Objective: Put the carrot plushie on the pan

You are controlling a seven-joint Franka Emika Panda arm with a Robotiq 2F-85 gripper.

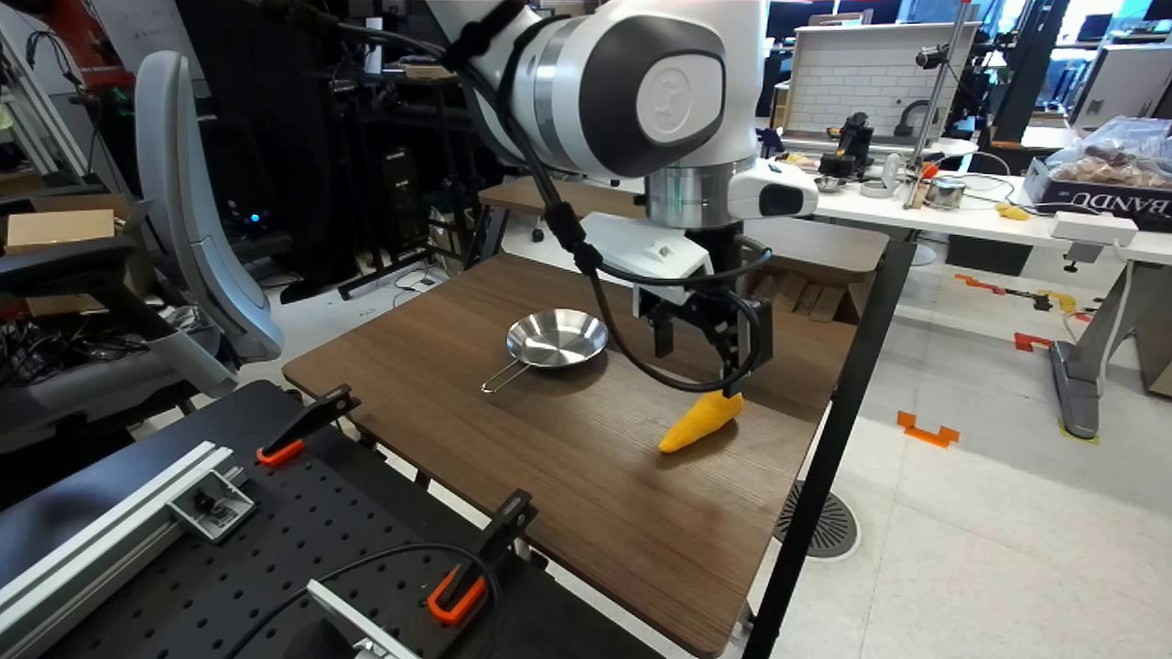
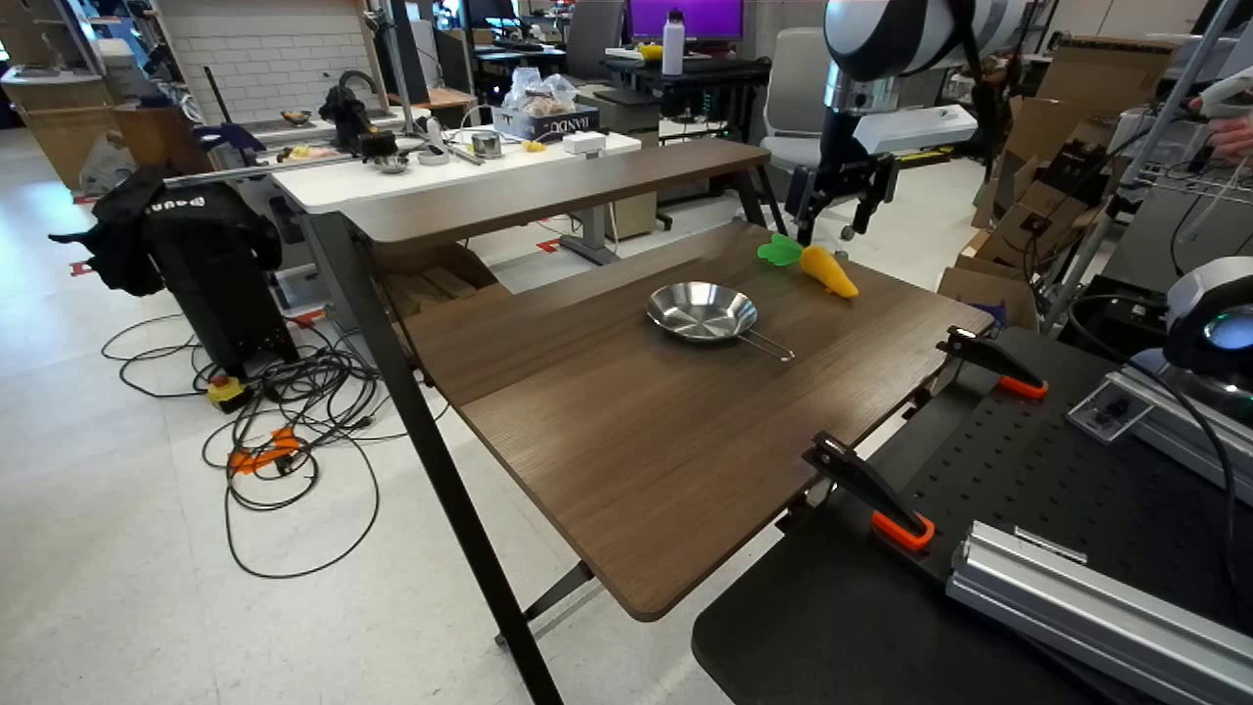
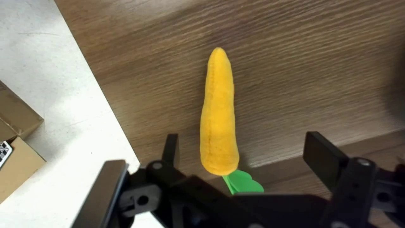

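Wrist view: gripper (image 3: 243, 147) has fingers (image 3: 324, 158) spread wide, holding nothing. The carrot plushie (image 3: 219, 114) lies btwn them w/ a gap each side, long way up & down, thin end up.

In an exterior view it's on the table (image 1: 586, 458), off the pan (image 1: 557, 339), thin end ptg low left.

In an exterior view its green leaf (image 2: 780, 251) is up left, thin end low rt.

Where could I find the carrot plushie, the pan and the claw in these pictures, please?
Carrot plushie (image 3: 219, 120): wrist view, middle of its orange-yellow body.
Pan (image 2: 701, 315): in an exterior view, its bare inside base.
Claw (image 2: 828, 233): in an exterior view, midway between its parted fingertips.
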